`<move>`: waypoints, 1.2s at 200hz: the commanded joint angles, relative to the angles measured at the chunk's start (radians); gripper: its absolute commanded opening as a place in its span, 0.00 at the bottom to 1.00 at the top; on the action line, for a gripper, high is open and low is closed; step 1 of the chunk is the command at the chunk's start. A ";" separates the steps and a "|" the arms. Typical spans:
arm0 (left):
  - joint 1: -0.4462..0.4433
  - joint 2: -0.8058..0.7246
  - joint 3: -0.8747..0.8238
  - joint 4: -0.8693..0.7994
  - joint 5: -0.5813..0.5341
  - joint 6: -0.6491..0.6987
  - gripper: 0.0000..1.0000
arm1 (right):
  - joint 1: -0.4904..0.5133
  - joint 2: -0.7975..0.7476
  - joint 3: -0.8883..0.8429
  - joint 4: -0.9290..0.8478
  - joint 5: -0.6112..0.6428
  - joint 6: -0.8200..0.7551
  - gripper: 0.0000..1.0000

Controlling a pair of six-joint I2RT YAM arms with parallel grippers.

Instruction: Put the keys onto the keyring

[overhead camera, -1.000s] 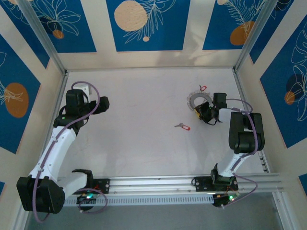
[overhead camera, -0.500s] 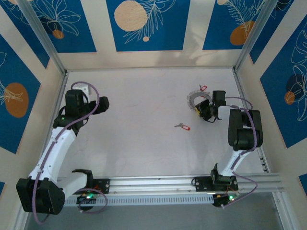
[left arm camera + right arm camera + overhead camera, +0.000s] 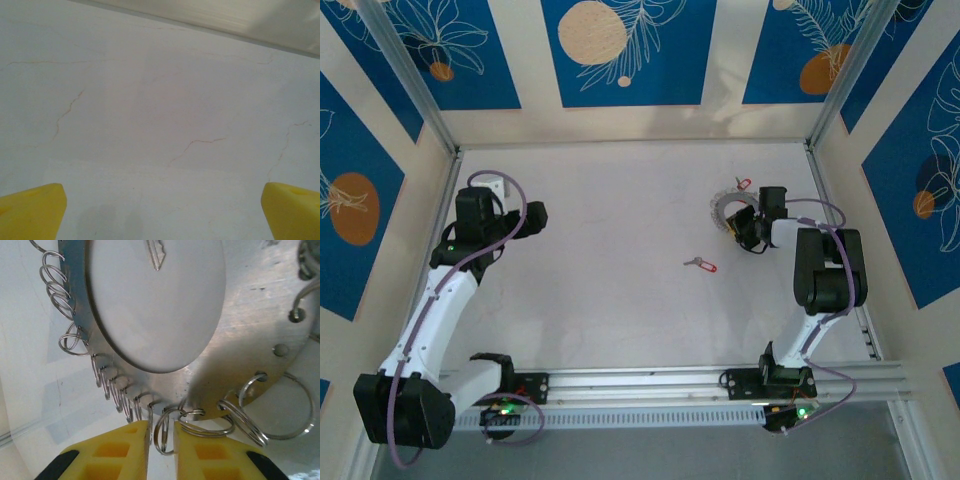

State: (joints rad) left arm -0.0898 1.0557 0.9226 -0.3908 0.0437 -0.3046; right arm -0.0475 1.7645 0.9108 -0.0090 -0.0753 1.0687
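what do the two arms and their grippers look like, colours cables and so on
Both arms are built from white links and chunky black joints; the left arm shows more white, the right arm more black. A greyish-purple cable loops along each. The left gripper and right gripper have blocky yellow fingers, the right ones with square hollows.

The right gripper point(image 3: 733, 226) is creeping toward the far side of the pale counter point(image 3: 620, 230) and a touch leftward. Its black-and-white arm point(image 3: 823, 272) is folding in closer behind it. The flat silvery-grey doughnut-shaped metal keyring point(image 3: 723, 207), its looped edge just at the part-open yellow fingers point(image 3: 115, 450), is lying still on the counter.
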 commanded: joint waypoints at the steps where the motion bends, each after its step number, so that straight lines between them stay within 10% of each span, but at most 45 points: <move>1: -0.007 -0.017 0.010 -0.022 0.007 0.021 1.00 | -0.001 -0.067 0.005 -0.067 0.040 -0.047 0.22; 240: -0.007 -0.020 0.013 -0.023 0.007 0.028 1.00 | 0.014 0.005 0.294 -0.411 0.075 -0.525 0.28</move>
State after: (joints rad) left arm -0.0898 1.0554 0.9226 -0.3912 0.0441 -0.2863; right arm -0.0162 1.7386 1.1671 -0.3317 0.0418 0.7040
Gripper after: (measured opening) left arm 0.998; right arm 0.284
